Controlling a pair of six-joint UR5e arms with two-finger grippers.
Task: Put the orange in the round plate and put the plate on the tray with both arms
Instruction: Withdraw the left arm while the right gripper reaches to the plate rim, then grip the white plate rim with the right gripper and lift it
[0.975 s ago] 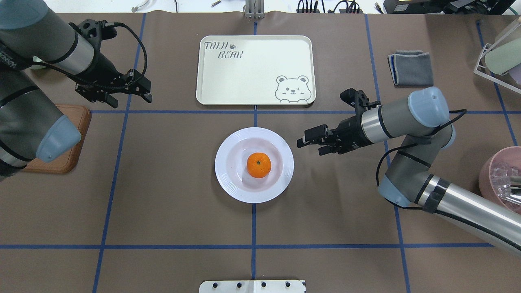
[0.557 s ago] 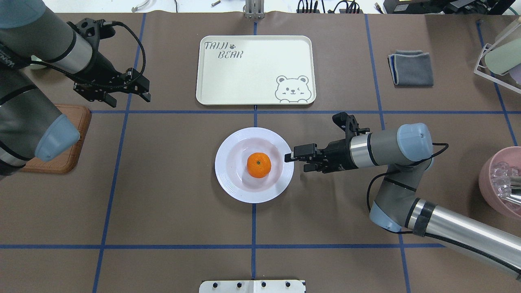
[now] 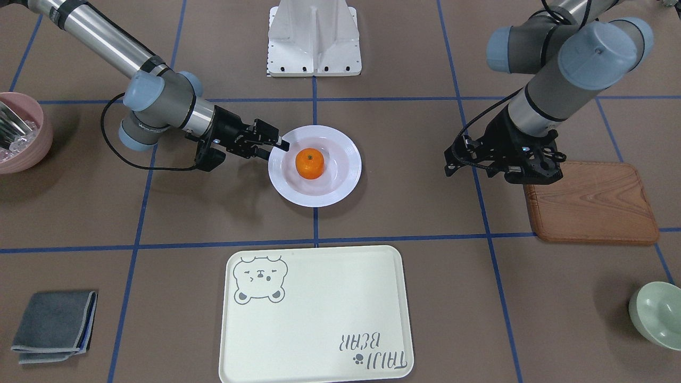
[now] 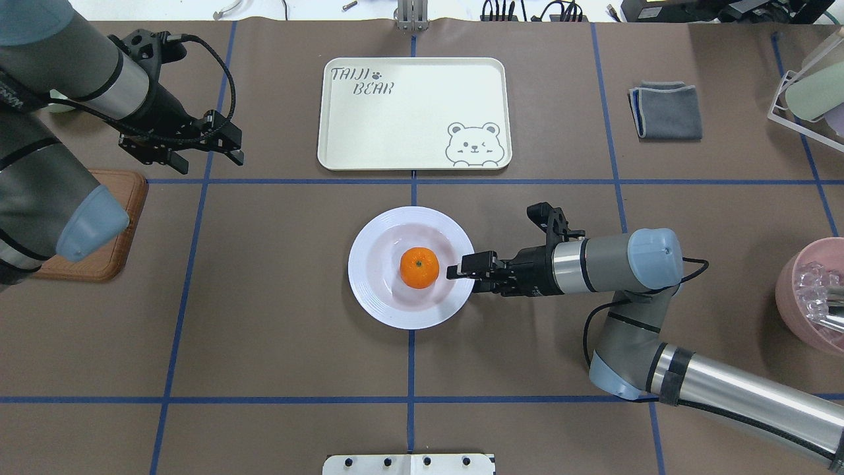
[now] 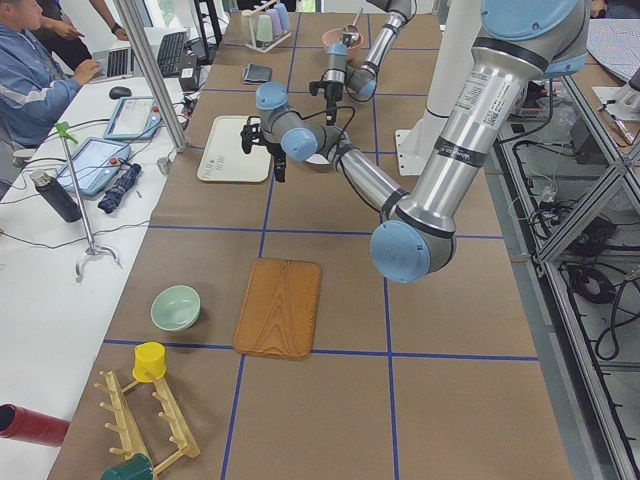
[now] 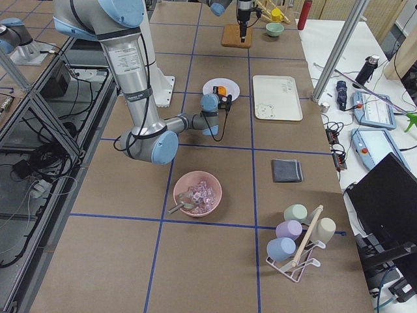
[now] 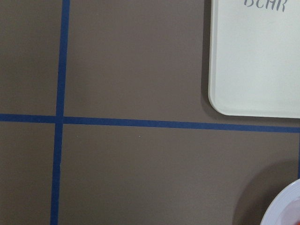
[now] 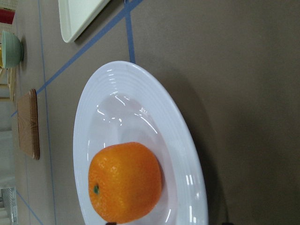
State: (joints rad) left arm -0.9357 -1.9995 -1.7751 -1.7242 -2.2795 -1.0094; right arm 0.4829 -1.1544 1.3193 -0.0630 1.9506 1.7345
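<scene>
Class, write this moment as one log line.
orange in round plate | right tool open at rim | left tool open, apart | tray empty

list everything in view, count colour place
round plate: one, white, table middle
orange: one, orange, in the plate's centre
tray: one, cream, beyond the plate
wooden board: one, brown, robot's left
cloth: one, grey, far right
pink bowl: one, right edge
green bowl: one, far left
wire rack: one, white, pastel cups, right end
wooden rack: one, yellow cup, left end
people: two, one in blue top, side bench
left arm: grey, jaws open, near the board
right arm: grey, jaws open at plate's rim
</scene>
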